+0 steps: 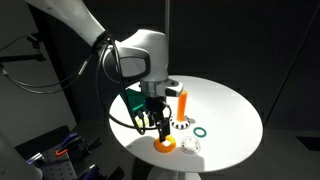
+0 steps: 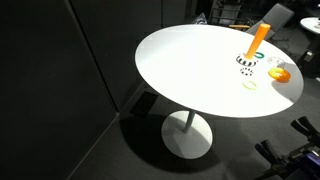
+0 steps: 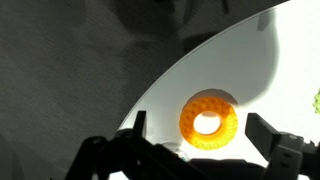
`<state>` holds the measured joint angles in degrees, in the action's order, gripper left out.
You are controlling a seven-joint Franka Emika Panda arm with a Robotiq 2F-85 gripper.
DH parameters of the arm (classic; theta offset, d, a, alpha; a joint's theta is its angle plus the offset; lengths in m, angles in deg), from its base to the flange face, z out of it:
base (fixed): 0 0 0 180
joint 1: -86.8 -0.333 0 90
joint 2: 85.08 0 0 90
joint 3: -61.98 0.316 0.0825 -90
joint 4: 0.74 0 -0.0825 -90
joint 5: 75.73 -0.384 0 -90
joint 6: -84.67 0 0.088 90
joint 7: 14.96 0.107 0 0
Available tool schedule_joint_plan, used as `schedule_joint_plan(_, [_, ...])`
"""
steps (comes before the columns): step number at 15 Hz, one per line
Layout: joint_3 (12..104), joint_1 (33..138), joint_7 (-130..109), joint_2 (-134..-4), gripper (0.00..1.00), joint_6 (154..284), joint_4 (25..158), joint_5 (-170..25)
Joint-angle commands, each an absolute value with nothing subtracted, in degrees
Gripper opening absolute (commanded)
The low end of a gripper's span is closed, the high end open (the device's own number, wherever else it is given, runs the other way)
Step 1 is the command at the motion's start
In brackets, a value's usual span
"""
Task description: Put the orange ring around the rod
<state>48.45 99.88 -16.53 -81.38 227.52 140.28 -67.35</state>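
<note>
**A:** How is the surface laid out, and how much room is given?

**B:** A round white surface point(image 2: 185, 75) is shown in both exterior views. A wide stretch of bare top is seen on one side, and all the things are gathered near one part of the rim. Dark floor is seen past the edge.

**A:** And the arm?

**B:** The arm point(image 1: 128, 55) is bent down over that cluster in an exterior view. The tool point(image 1: 160, 122) is held well above the surface.

**A:** Is anything grasped?

**B:** Nothing is grasped. In the wrist view the tool point(image 3: 201, 125) is spread wide, with one finger point(image 3: 140, 122) on either side of the orange ring point(image 3: 209, 122) and a gap kept on both sides.

**A:** Where are the task's things placed?

**B:** The rod point(image 1: 185, 103) is stood upright on its patterned base, just beside the tool. The orange ring point(image 1: 164, 144) is laid flat on the surface, apart from the rod and nearer the rim. In the wrist view the curved edge is seen close by, with a strip of white left between.

**A:** Anything smaller?

**B:** A dark green ring point(image 1: 201, 132) is laid beside the rod's base, and a pale ring point(image 2: 249, 85) near it.
</note>
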Motion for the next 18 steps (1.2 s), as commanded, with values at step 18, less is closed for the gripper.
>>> schedule_joint_plan(18, [46.99, 100.07, -13.71, -68.87, 1.0, 246.15, 138.73, -68.73])
